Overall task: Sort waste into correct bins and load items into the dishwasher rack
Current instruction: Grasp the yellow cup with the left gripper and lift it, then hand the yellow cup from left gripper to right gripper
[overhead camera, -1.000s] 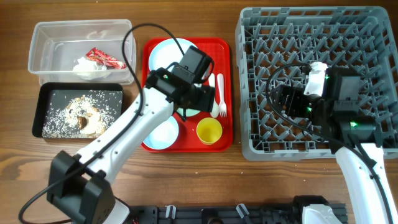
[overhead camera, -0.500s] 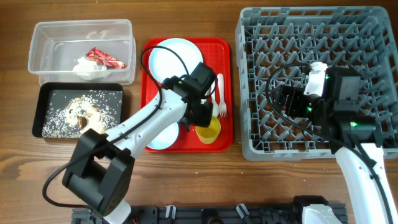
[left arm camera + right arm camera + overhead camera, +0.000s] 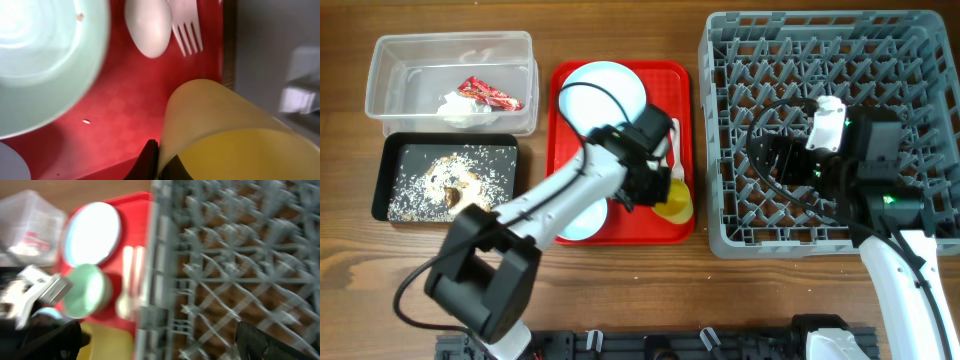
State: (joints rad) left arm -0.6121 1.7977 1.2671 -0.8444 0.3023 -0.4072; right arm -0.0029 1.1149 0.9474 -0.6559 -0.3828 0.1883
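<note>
Left tool pinches the tilted yellow cup by its rim; dishwasher rack lies just rightward, right tool gaping over it.

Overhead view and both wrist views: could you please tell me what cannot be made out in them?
Overhead: the left arm covers the pale green bowl and part of the light blue bowl.
Left wrist: the yellow cup runs off the bottom edge.
Right wrist: motion blur merges the white cutlery.
</note>
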